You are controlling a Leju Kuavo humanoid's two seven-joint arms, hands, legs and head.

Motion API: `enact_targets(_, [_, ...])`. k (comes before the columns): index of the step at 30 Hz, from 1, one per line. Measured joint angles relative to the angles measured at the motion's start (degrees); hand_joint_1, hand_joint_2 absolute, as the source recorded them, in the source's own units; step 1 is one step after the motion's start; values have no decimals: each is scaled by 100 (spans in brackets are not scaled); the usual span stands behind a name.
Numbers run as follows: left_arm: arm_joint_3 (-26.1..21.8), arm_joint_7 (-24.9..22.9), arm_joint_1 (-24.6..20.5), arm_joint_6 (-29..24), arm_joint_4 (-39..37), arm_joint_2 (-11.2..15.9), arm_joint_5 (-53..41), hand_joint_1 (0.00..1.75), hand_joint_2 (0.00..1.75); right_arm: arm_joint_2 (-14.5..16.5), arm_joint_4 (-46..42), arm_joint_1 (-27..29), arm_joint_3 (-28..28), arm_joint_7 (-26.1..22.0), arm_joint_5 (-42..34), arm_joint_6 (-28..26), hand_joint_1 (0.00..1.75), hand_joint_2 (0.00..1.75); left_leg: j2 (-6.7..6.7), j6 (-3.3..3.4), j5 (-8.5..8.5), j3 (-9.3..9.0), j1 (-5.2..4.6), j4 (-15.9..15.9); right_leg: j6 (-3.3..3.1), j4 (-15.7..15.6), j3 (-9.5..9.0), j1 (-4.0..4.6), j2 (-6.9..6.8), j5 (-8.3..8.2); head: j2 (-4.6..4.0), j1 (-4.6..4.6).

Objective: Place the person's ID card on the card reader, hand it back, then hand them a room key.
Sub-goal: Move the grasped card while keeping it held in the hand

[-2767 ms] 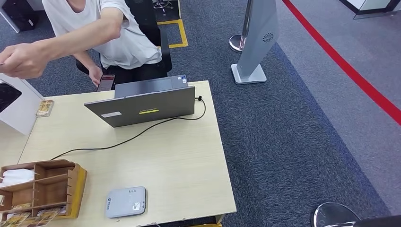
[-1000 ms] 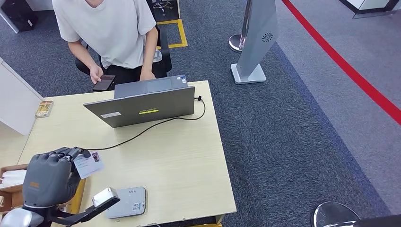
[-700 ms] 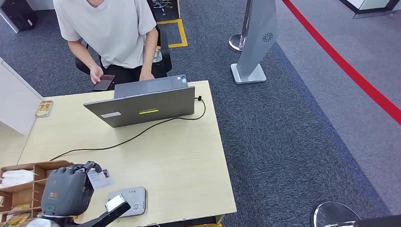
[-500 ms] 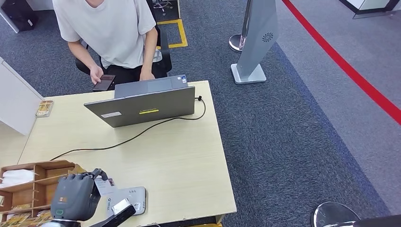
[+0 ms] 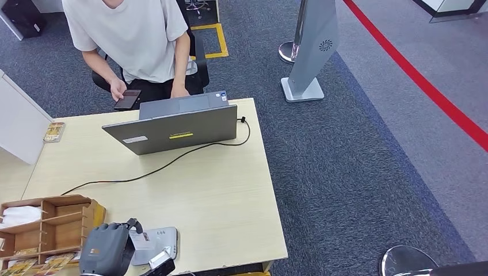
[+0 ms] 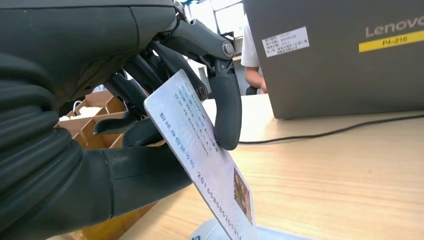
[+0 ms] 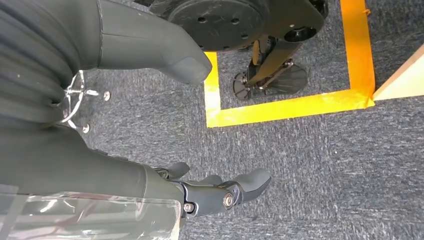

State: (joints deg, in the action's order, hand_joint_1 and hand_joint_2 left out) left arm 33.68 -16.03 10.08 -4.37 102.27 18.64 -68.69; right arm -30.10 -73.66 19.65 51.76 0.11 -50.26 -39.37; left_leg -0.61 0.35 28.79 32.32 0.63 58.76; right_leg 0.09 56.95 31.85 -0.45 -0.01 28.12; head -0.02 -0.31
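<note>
Moved: left hand (image 5: pixel 105 251) has come down and toward the near edge of the table (image 5: pixel 218 195) since a second ago, carrying the ID card (image 5: pixel 140 240) from above the bare wood to over the card reader (image 5: pixel 164 239).
Left hand: holds the ID card (image 6: pixel 200 150), pinched between the thumb and a dark finger (image 6: pixel 227 107); the other fingers are curled behind the card.
ID card: tilted, its lower end down at the pale reader (image 6: pixel 220 234); whether it touches the reader is hard to tell, since the card's edge runs out of the wrist picture there.
Card reader: grey, flat, at the table's near edge, just beside the wooden organizer (image 5: pixel 49 227).
Right hand (image 7: pixel 210 192): hangs over grey carpet with yellow floor tape (image 7: pixel 290 105); fingers stretched out and holding nothing, thumb apart.
Laptop (image 5: pixel 172 129): open at the table's far side, lid back toward the robot, a black cable (image 5: pixel 149 169) running across the wood.
Person (image 5: pixel 129 37): seated behind the laptop, holding a phone (image 5: pixel 127 99).
</note>
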Motion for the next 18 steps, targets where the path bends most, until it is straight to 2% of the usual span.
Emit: enact_targets(18, [22, -531, 1, 281, -334, -26, 38, 175, 175, 52, -31, 106, -229, 209, 259, 30, 0, 175, 0, 0, 0, 0, 0, 0, 0, 0, -1, 0, 0, 0, 0, 1])
